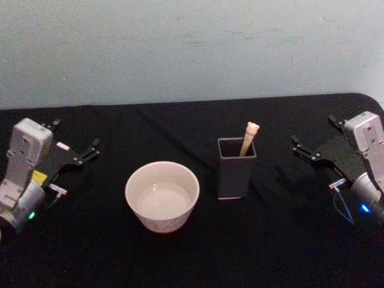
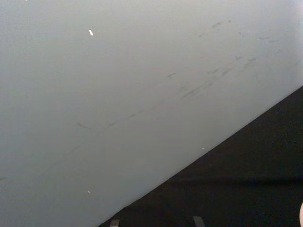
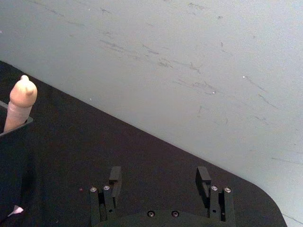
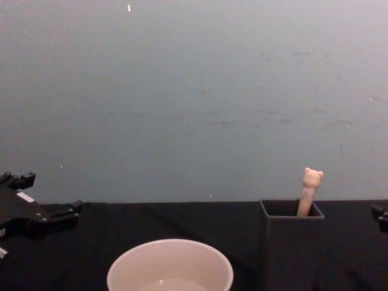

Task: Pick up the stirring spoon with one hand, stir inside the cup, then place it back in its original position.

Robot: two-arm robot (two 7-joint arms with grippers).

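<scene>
Found the stirring spoon [image 1: 249, 139] lodged in the dark square holder [image 1: 235, 177], right of centre on the black table [image 1: 192, 264], leaning toward the holder's far right corner. Saw only the beige handle and bear head above the rim; took stem and bowl as hidden inside. Judged that projecting handle to be the sole graspable part. Located the cup [image 1: 161, 223] just left of the holder, apart from it, mouth up and unobstructed, possibly holding a little clear liquid, though could not confirm. Recorded the left gripper [image 1: 75, 137] at the table's left side, jaws spread, holding nothing. Recorded the right gripper [image 1: 313, 130] at the right side, likewise spread and empty, nearer the holder than its counterpart. Judged both parked wide to keep the work area free. Assessed no step as begun; rated the right arm better placed for the pick.
</scene>
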